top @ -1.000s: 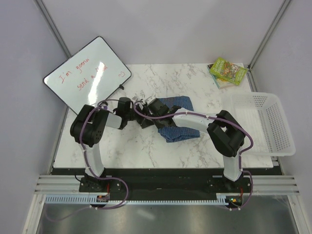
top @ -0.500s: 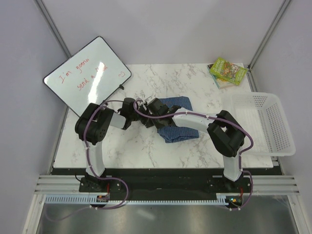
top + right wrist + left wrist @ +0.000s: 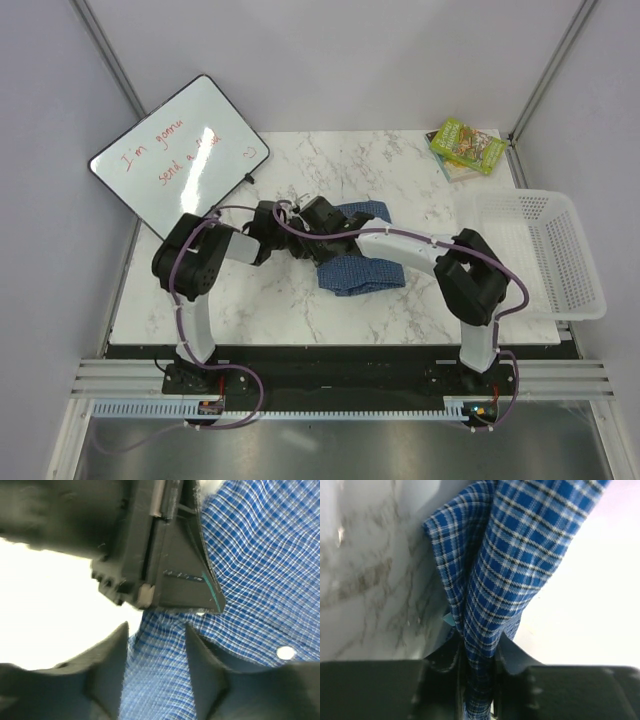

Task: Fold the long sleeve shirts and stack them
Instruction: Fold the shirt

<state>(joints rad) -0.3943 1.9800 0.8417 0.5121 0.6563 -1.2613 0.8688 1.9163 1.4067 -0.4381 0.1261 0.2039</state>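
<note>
Since a second ago the left tool (image 3: 478,652) has slid right and closed. It now pinches a bunched fold at the left edge of the shirt (image 3: 362,276), while the right tool (image 3: 155,642) has let go, its fingers spread just above the cloth. This looks like a handover, so the left can draw the fold flat. The soft, finely checked blue weave lies as a rumpled rectangle in the middle of the marble-patterned counter (image 3: 300,165).

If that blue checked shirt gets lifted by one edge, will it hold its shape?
Probably not: the blue checked shirt crumples into soft pleats where the left gripper pinches it, so it looks floppy. Likely light, being thin cloth; the fold may sag open.
</note>
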